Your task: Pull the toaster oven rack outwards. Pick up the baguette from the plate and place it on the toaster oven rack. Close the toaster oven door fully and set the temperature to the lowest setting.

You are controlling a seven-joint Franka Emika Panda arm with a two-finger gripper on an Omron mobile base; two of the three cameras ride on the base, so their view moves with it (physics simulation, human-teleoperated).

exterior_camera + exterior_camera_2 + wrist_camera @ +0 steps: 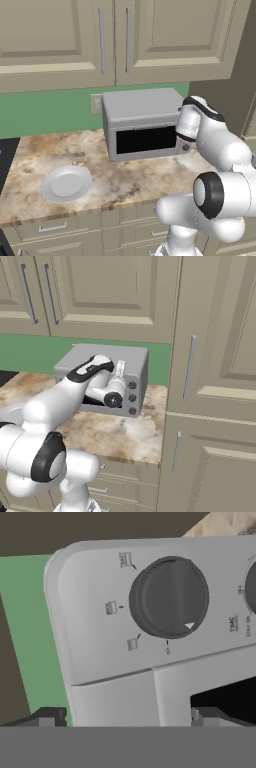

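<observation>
Your gripper (pixel 129 717) has its jaws spread wide and empty; the dark knob (pixel 169 597) on the toaster oven (pixel 142 122) sits straight ahead, just beyond them.

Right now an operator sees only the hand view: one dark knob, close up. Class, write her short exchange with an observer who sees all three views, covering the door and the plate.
Operator: Is the door shut?
Observer: Yes. In the left base view the door stands upright, flush with the front of the oven.
Operator: And the plate?
Observer: The plate lies bare on the counter, to the left of the oven and apart from it.
</observation>
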